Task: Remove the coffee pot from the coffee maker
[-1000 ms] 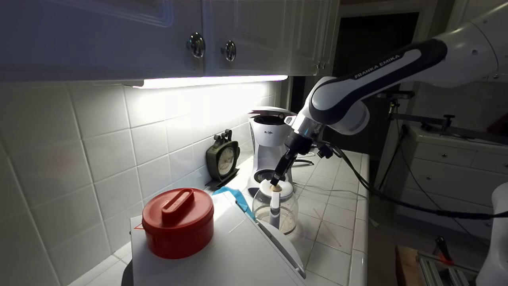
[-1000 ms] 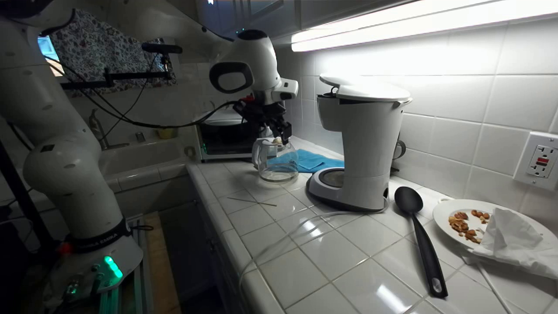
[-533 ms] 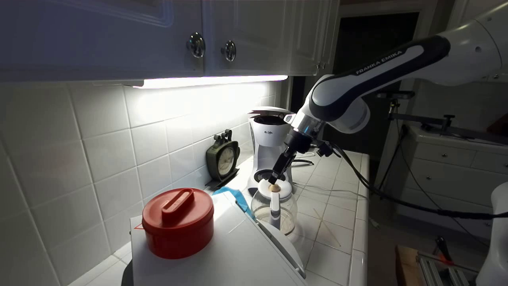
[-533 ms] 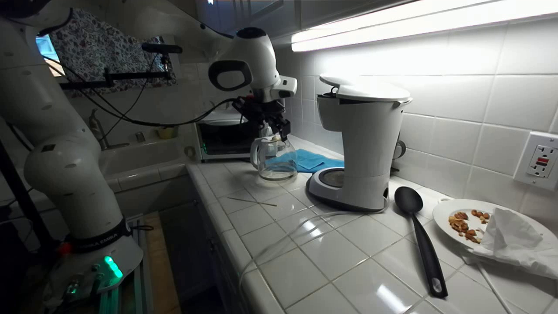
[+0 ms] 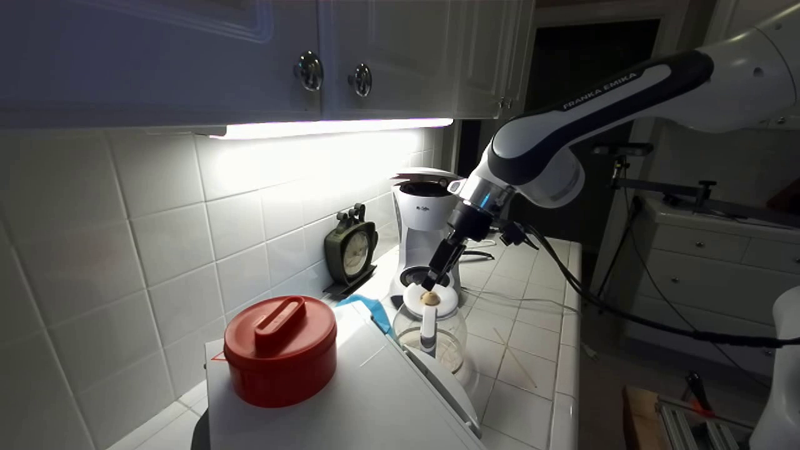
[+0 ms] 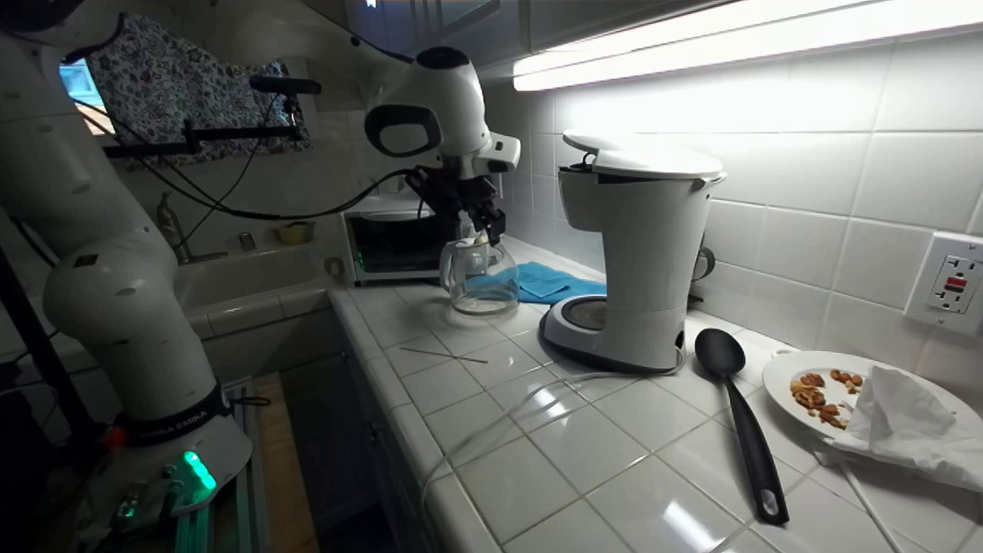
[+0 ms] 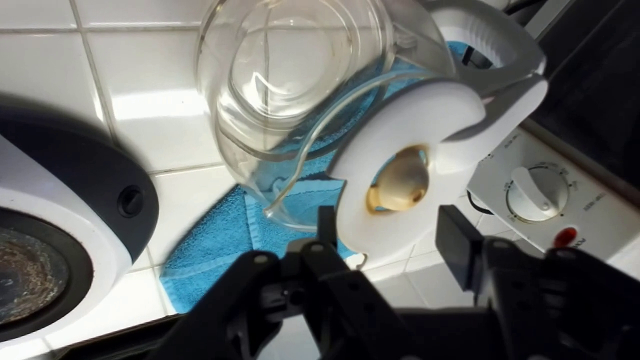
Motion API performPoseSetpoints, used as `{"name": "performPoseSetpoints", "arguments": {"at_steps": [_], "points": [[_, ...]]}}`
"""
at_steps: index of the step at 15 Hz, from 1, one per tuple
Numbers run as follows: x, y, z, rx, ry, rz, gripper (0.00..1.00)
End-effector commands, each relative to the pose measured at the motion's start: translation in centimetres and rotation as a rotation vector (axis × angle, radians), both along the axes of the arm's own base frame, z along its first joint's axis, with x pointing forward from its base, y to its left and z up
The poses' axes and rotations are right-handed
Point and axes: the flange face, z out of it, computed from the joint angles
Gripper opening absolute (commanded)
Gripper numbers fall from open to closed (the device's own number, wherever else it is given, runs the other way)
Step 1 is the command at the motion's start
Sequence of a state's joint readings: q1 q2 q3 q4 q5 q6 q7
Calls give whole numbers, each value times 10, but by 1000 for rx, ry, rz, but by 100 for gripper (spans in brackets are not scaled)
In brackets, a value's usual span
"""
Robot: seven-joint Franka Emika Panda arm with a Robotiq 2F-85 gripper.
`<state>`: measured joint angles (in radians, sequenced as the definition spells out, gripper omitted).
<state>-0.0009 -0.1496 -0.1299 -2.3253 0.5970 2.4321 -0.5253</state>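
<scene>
The removal looks all but done: the round, white-lidded, clear-glass coffee pot [image 6: 484, 286] stands on the white-tiled counter [image 6: 530, 476], apart from the upright white drip coffee maker [image 6: 649, 253], and the black two-fingered gripper [image 7: 390, 231], fingers part shut at the pot's top, should next rise clear.

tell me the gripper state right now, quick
Gripper: part shut, at the top of the coffee pot; whether it touches the pot cannot be told.
</scene>
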Motion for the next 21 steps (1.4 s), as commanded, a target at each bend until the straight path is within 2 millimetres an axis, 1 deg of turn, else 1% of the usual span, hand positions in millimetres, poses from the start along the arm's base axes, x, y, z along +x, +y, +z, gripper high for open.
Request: {"name": "performPoseSetpoints", "arguments": {"at_steps": [1,6,10,17,21], "points": [[-5,5,9,78,0,26,56],[-7,6,5,115,23,32,56],[-5,8,6,122,27,34,54],[1,18,17,117,10,55,55],[8,32,27,116,-3,85,54]]}}
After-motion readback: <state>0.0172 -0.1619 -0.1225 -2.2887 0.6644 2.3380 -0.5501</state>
